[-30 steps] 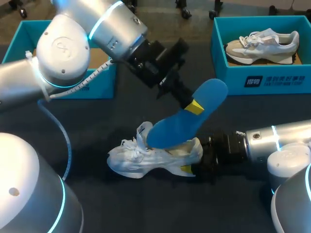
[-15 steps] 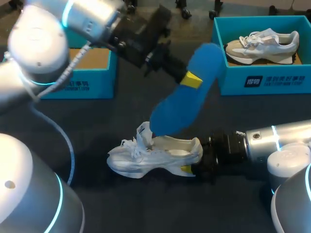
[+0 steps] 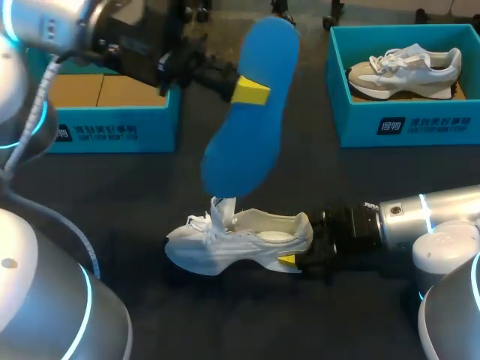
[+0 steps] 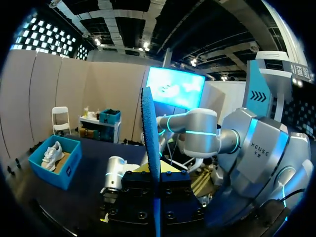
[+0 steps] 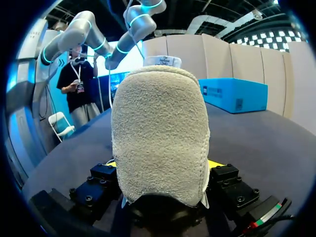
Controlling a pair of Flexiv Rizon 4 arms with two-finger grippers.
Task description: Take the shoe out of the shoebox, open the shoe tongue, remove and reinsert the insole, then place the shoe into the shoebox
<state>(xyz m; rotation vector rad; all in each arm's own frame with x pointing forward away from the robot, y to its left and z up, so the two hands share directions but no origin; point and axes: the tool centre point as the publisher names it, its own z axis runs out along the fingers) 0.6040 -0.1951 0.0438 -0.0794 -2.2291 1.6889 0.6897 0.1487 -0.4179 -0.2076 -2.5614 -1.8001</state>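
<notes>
**A:** What is the insole (image 3: 247, 105) made of?
**B:** It looks like foam. It's blue and matt, and its edge is finely pitted in the left wrist view.
**A:** And the shoe (image 3: 240, 240)?
**B:** The upper is white cloth with woven laces. The heel, seen from the right wrist, is a rough, fuzzy cream fabric like suede.
**A:** The 2 boxes?
**B:** Both the left shoebox (image 3: 112, 127) and the right shoebox (image 3: 405, 120) are smooth teal cardboard. The left one has plain brown card inside.
**A:** The table (image 3: 150, 195)?
**B:** Dark and matt.
**A:** The arms?
**B:** The left arm (image 3: 41, 19) and right arm (image 3: 435, 214) have smooth, glossy silver-grey shells. The left gripper (image 3: 251, 91) and right gripper (image 3: 289, 261) have matt black bodies and plastic-looking yellow tips.
</notes>
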